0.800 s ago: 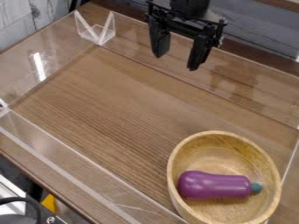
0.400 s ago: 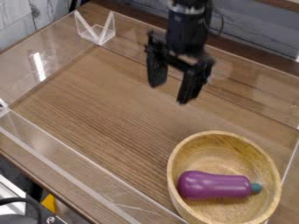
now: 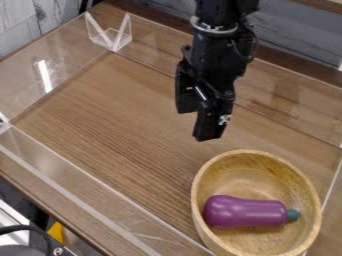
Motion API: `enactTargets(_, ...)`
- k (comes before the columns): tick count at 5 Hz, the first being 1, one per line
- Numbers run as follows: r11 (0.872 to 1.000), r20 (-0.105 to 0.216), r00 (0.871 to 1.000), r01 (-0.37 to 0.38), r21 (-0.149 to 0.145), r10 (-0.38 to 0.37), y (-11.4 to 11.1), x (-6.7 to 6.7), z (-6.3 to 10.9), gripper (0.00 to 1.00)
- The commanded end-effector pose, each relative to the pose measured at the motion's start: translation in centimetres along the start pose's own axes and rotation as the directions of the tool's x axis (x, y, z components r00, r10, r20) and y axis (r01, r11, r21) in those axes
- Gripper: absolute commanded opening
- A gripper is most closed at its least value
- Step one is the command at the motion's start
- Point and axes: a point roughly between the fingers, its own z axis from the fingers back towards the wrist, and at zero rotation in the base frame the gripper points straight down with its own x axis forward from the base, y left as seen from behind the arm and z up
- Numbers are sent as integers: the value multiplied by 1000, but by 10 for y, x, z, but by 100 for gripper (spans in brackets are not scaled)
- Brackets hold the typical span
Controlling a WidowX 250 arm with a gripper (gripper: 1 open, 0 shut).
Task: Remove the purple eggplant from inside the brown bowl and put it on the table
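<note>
The purple eggplant (image 3: 245,211) lies on its side inside the brown bowl (image 3: 215,174), teal stem cap pointing right. The bowl sits at the near right corner of the table (image 3: 120,120). My gripper (image 3: 198,113) hangs above the table just behind and left of the bowl, pointing down. Its two black fingers stand apart, open, with nothing between them. It does not touch the bowl or the eggplant.
Low clear acrylic walls (image 3: 74,185) edge the tabletop on all sides. A clear angled stand (image 3: 110,33) sits at the back left corner. Bare wood-grain surface stretches left of the bowl.
The gripper has come down and towards the camera from the back edge, closing in on the bowl. It stays open. The eggplant and bowl have not moved.
</note>
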Motion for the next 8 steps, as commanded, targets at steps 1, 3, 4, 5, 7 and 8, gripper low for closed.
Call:
enactTargets(1,994,36,994,99,37,-101,-11,-4,15,100)
enactTargets(3,970,34,971,234,57,-236,-29,-8,7,100)
enactTargets(4,937,30,940,335,97,-339,-46,-3,-12,100)
enactTargets(5,904,27,912,402,145,-410,-64,8,-25,100)
enactTargets(7,827,18,849,510,236,-529,-76,23,-49,100)
enactTargets(8,795,16,822,546,267,-570,-74,32,-61,100)
